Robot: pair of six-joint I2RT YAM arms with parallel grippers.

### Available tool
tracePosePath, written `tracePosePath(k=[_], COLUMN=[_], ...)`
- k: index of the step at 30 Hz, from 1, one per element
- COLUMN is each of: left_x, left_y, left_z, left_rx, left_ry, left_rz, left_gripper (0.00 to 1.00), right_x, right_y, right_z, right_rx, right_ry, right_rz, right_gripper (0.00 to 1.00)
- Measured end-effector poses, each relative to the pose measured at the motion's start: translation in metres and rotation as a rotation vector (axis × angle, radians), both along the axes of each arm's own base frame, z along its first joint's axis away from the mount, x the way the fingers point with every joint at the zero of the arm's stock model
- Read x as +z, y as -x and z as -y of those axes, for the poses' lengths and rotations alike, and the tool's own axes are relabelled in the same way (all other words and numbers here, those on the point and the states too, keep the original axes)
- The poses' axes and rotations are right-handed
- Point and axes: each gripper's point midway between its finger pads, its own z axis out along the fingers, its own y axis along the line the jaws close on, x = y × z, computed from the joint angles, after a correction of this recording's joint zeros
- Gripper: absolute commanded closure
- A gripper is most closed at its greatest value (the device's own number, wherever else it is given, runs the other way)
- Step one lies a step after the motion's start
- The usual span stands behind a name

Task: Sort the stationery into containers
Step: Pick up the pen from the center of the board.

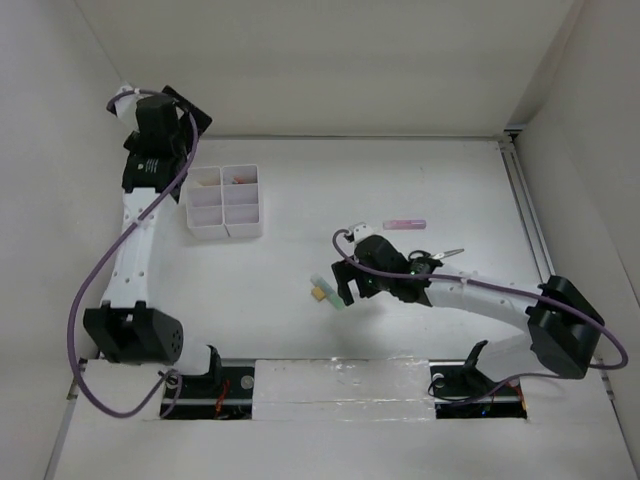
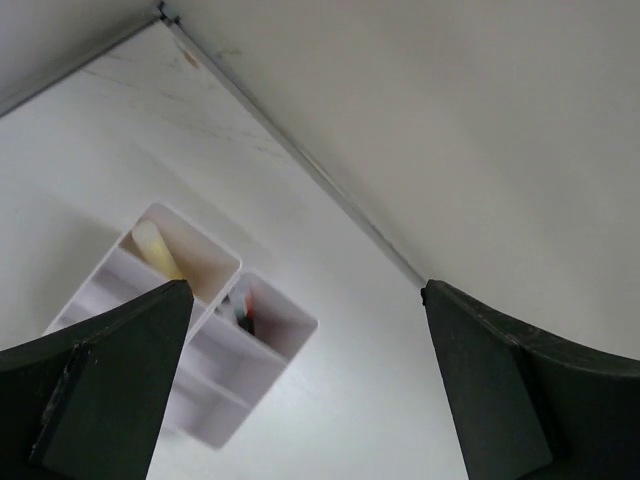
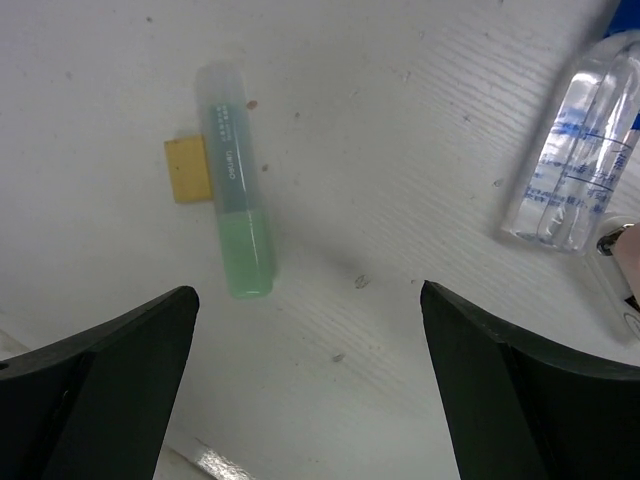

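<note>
Left gripper (image 2: 305,400): hanging spread wide, gripping nothing, above the organiser tray (image 1: 225,232) at the counter's (image 1: 400,170) far left.
Right gripper (image 3: 310,390): hovering wide apart and empty, just over the green highlighter (image 3: 237,195).
Green highlighter: lying on the counter, touching the tan eraser (image 3: 188,170).
Clear bottle (image 3: 570,160): lying nearby.
Tray: holding a yellow highlighter (image 2: 155,248) and, one compartment over, pens (image 2: 243,310).
</note>
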Motion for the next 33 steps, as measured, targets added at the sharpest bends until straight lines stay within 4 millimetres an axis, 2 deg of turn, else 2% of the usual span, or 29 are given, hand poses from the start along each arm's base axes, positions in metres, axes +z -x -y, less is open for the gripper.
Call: tracePosePath(k=[2,7,11,17,18,21,25,26,28,30,31,33], left_x=[-0.003,-0.034,-0.053,-0.064,-0.064,-0.066,-0.065,-0.064,-0.064,-0.064,-0.065,-0.07], left_y=[0.023,0.065,0.077,0.083,0.083,0.086,0.087,0.087,0.087,0.088,0.088,0.089], left_z=[0.011,0.029,0.038,0.046,0.048,0.051,0.053,0.053,0.054,0.056,0.057,0.062], left_rx=[-0.07,-0.205,-0.276,-0.347,-0.358,-0.378,-0.39,-0.391,-0.394,-0.404,-0.412,-0.438], left_ry=[0.004,-0.007,-0.023,-0.036,-0.036,-0.035,-0.032,-0.032,-0.032,-0.029,-0.026,-0.012], left_rz=[-0.007,-0.082,-0.136,-0.164,-0.164,-0.165,-0.16,-0.159,-0.156,-0.154,-0.15,-0.151], left_gripper=[0.0,0.0,0.0,0.0,0.0,0.0,0.0,0.0,0.0,0.0,0.0,0.0], right_x=[-0.009,-0.041,-0.061,-0.06,-0.061,-0.062,-0.063,-0.064,-0.063,-0.063,-0.063,-0.063], right_y=[0.001,0.007,0.011,0.006,0.005,0.0,-0.004,-0.005,-0.006,-0.006,-0.006,-0.007], right_z=[-0.001,-0.007,-0.012,-0.026,-0.029,-0.035,-0.04,-0.039,-0.038,-0.039,-0.038,-0.038], right_rx=[0.005,0.03,0.054,0.07,0.073,0.078,0.078,0.075,0.063,0.054,0.05,0.037], right_ry=[0.018,0.09,0.132,0.123,0.125,0.136,0.155,0.158,0.158,0.155,0.154,0.156], right_rz=[-0.018,-0.086,-0.12,-0.108,-0.106,-0.092,-0.067,-0.065,-0.062,-0.064,-0.065,-0.061], right_gripper=[0.03,0.09,0.09,0.17,0.24,0.34,0.61,0.71,0.8,0.95,1.0,1.0])
